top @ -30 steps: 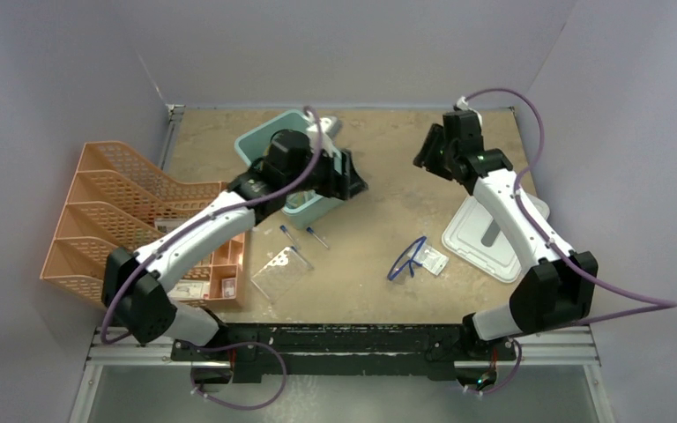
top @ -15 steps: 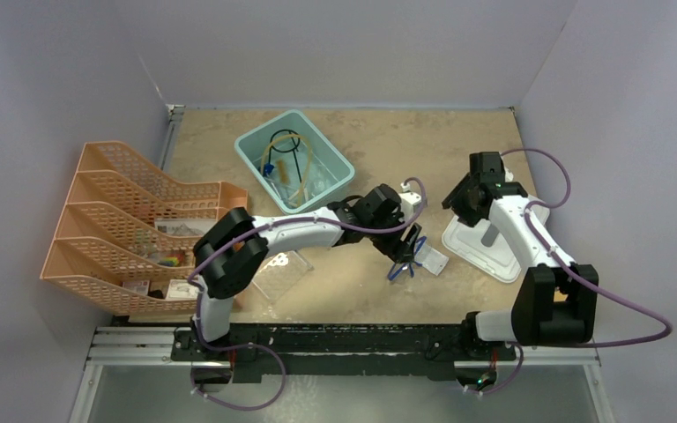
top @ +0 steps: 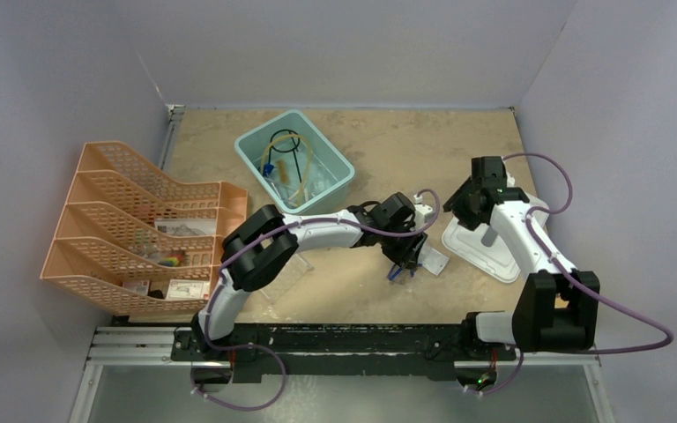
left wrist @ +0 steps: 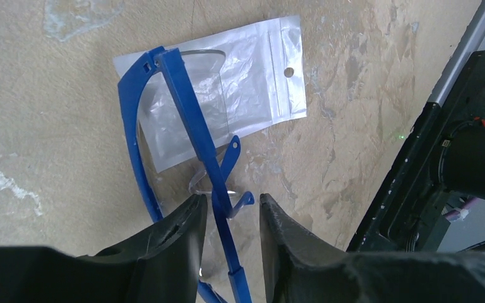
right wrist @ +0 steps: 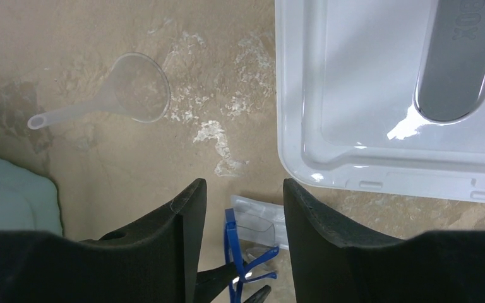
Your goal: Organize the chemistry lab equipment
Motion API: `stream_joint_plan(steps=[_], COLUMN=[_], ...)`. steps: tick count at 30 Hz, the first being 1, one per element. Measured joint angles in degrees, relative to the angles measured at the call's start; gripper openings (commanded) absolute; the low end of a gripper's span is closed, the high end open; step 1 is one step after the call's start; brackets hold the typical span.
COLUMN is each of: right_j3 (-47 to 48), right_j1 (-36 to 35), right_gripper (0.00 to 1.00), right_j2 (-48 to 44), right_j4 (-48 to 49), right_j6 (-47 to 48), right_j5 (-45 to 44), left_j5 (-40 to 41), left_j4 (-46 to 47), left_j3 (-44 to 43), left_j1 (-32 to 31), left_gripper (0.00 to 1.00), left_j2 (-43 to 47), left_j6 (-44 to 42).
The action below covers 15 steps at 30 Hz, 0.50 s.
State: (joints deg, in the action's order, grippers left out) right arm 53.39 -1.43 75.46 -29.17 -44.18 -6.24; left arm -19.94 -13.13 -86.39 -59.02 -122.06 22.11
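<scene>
The blue-framed safety glasses [left wrist: 186, 101] lie on the table partly over a clear plastic bag [left wrist: 259, 76]. My left gripper [left wrist: 230, 205] is open and low over them, with one blue temple arm between its fingers and no pad touching it. In the top view it [top: 405, 260] covers most of the glasses [top: 394, 273]. My right gripper [right wrist: 240, 189] is open and empty, above the table beside the lid [right wrist: 366, 95]. The teal bin [top: 322, 196] holds the black wire ring stand [top: 286, 145] and amber tubing [top: 300, 176]. The blue-capped tubes are hidden.
An orange mesh organizer [top: 141, 220] stands at the left. The clear rack [top: 284, 271] lies partly under my left arm. A clear funnel [right wrist: 140, 95] lies on the table behind the glasses. The pale lid [top: 474, 251] lies at the right.
My left arm swung from over the teal bin to the glasses and lowered its open jaws around a temple arm. My right gripper came down from the back to beside the lid.
</scene>
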Motion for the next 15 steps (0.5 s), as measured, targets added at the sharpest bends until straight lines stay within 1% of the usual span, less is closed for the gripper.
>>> stream_joint_plan(steps=[3, 6, 7, 15], right_j3=[-0.4, -0.4, -0.4, -0.4], right_j1=[0.0, 0.0, 0.0, 0.0], right_gripper=[0.50, 0.50, 0.50, 0.50], right_j2=[-1.5, -2.6, -2.9, -4.2], right_j4=[0.0, -0.1, -0.1, -0.2], right_j6=[-0.2, -0.4, -0.4, -0.3], right_j5=[0.1, 0.0, 0.0, -0.2], left_j5=[0.0, 0.2, 0.2, 2.6], left_j4=[-0.3, -0.9, -0.9, -2.6], left_j3=[-0.9, -1.2, -1.2, -2.1], left_j1=[-0.1, -0.3, -0.3, -0.3], left_gripper=[0.20, 0.02, 0.00, 0.00], left_j2=[-1.1, -1.6, -1.6, -0.2], left_j6=[0.8, 1.3, 1.6, 1.1])
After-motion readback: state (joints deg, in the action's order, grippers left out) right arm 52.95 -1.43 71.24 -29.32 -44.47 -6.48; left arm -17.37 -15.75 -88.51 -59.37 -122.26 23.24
